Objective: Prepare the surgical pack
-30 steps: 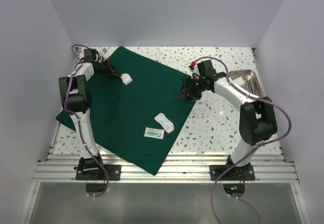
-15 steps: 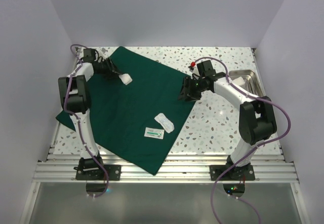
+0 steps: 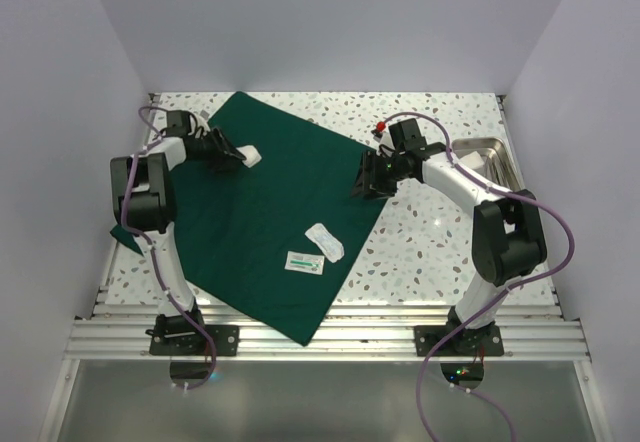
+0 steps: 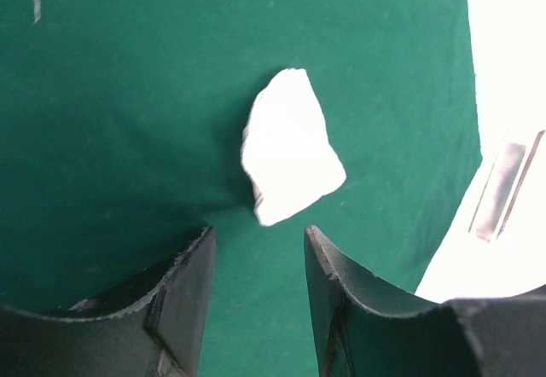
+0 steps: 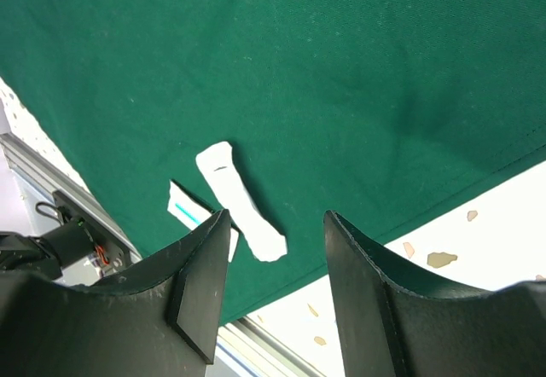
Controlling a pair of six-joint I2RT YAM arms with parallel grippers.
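Note:
The dark green drape (image 3: pixel 250 212) lies spread as a broad sheet on the speckled table. A white gauze pad (image 3: pixel 250 155) lies on its far left part. My left gripper (image 3: pixel 232 155) is open and empty just left of the pad. In the left wrist view the pad (image 4: pixel 290 147) lies on the cloth just ahead of the open gripper (image 4: pixel 258 240). My right gripper (image 3: pixel 365 184) is open and empty over the drape's right edge. The right wrist view shows its gripper (image 5: pixel 275 223) above the cloth (image 5: pixel 341 70).
A white rolled packet (image 3: pixel 326 242) and a flat packet with a green stripe (image 3: pixel 304 262) lie on the drape's near part, and both show in the right wrist view (image 5: pixel 239 202). A steel tray (image 3: pixel 497 154) stands at the far right. Aluminium rails (image 3: pixel 320 334) run along the near edge.
My left arm's elbow has swung left and nearer, and its gripper has moved a little nearer too. The pad and the right arm have stayed in place.

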